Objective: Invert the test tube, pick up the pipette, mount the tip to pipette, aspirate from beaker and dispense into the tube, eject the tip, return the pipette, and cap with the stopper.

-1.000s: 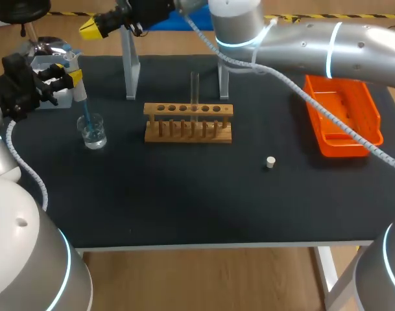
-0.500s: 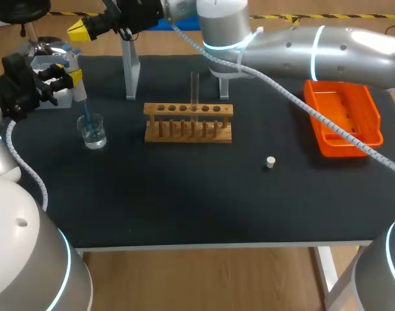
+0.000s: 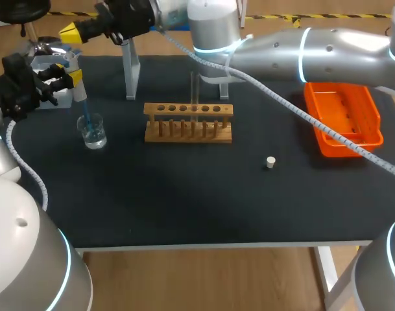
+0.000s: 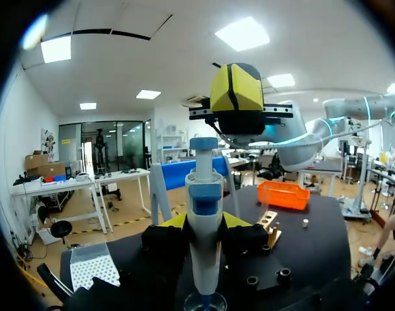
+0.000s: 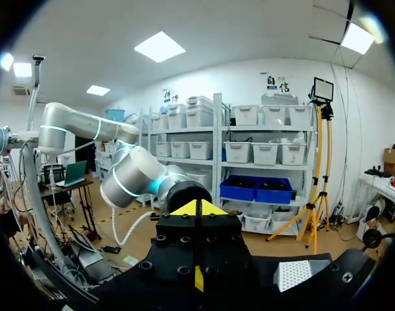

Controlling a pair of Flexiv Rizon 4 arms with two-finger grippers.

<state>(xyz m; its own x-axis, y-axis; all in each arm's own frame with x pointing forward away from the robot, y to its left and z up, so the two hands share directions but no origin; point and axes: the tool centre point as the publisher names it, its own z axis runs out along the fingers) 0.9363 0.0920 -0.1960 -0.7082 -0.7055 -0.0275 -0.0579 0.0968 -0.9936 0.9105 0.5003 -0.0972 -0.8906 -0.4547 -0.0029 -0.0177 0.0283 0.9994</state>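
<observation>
My left gripper is shut on the white and blue pipette at the table's far left. The pipette's blue tip dips into the glass beaker. In the left wrist view the pipette stands upright between the fingers, over the beaker. My right arm reaches across the back, and its shut gripper hangs close above the pipette's plunger. A clear test tube stands upright in the wooden rack. The small stopper lies on the mat.
An orange tray sits at the right. A white tip box stands behind my left gripper. Two grey stand posts rise at the back, behind the rack.
My right gripper has moved leftward along the back, ending above the pipette. My left gripper, the pipette and the beaker have kept still.
</observation>
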